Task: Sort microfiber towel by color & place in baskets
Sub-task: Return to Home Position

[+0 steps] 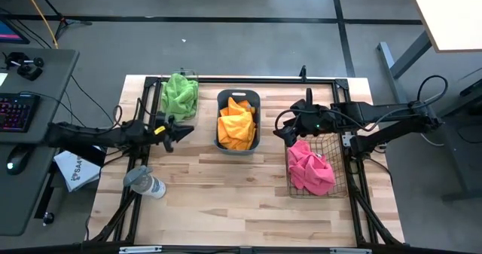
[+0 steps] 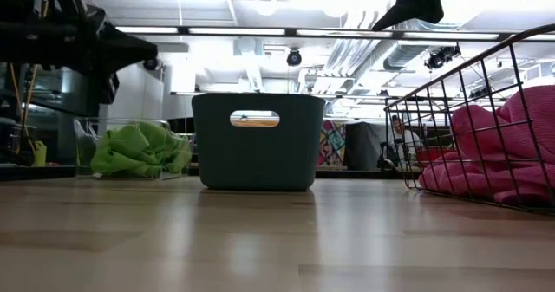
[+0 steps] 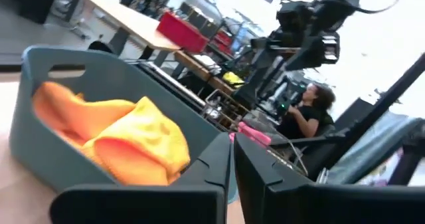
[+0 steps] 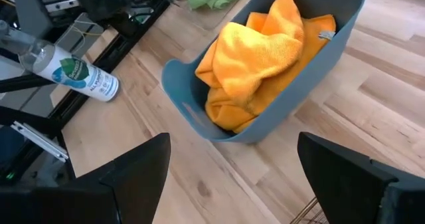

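Bare table wood is taking up the near strip in the low view. Front-left, spray bottle is standing upright close to the table's left edge.

Next back on the right, wire basket is sitting with pink towels bunching inside it.

Above the table, right gripper is hovering between the wire basket's back-left corner and the teal tub. Its fingers are spreading wide and gripping nothing.

Opposite it, left gripper is hovering just left of the teal tub and in front of the clear bin. Its fingers are pinching down to a thin slit, nothing between them.

The teal tub is standing mid-table toward the back edge, handle cutout facing front, with orange towels heaping inside. The clear bin is sitting at the back-left corner, green towels filling it. Each colour is sitting in its own container.

Far back, beyond the table, a person is sitting in the room, showing in the left wrist view.
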Motion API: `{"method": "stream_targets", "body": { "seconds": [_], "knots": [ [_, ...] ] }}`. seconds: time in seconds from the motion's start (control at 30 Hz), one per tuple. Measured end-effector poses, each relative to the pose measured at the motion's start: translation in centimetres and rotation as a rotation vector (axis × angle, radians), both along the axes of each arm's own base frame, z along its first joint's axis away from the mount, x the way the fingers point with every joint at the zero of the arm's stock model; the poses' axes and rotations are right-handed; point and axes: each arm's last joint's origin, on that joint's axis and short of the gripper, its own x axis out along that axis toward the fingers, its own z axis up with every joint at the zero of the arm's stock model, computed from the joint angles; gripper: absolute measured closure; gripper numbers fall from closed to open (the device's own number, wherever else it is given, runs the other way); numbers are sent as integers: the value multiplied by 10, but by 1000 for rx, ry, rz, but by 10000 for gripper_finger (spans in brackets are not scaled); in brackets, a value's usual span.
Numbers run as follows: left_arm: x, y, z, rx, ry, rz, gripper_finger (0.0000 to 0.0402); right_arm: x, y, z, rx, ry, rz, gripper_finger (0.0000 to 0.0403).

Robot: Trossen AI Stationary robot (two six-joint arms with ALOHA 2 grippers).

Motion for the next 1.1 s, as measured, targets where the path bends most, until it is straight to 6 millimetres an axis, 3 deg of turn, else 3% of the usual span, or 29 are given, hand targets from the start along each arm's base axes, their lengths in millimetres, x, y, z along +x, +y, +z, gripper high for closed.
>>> {"method": "stream_targets", "body": {
  "seconds": [0.3, 0.5, 0.63, 0.83, 0.97, 1.1],
  "knots": [
    [-3, -2, -4, 175, 75, -58, 392, -6, 2, 3, 109, -12, 37, 77],
    [-3, -2, -4, 176, 71, -72, 391, -43, -1, 7, 91, 106, 34, 103],
    [-3, -2, -4, 177, 71, -72, 390, -75, 1, 4, 18, 58, 26, 141],
    [-3, -2, -4, 177, 70, -71, 390, -114, 8, -49, 19, -123, 54, 209],
    [-3, -2, -4, 177, 70, -71, 390, -125, 11, -90, 22, -329, 135, 265],
    [-3, -2, -3, 177, 70, -71, 390, -132, 9, -120, -49, -528, 181, 342]
  ]
}}
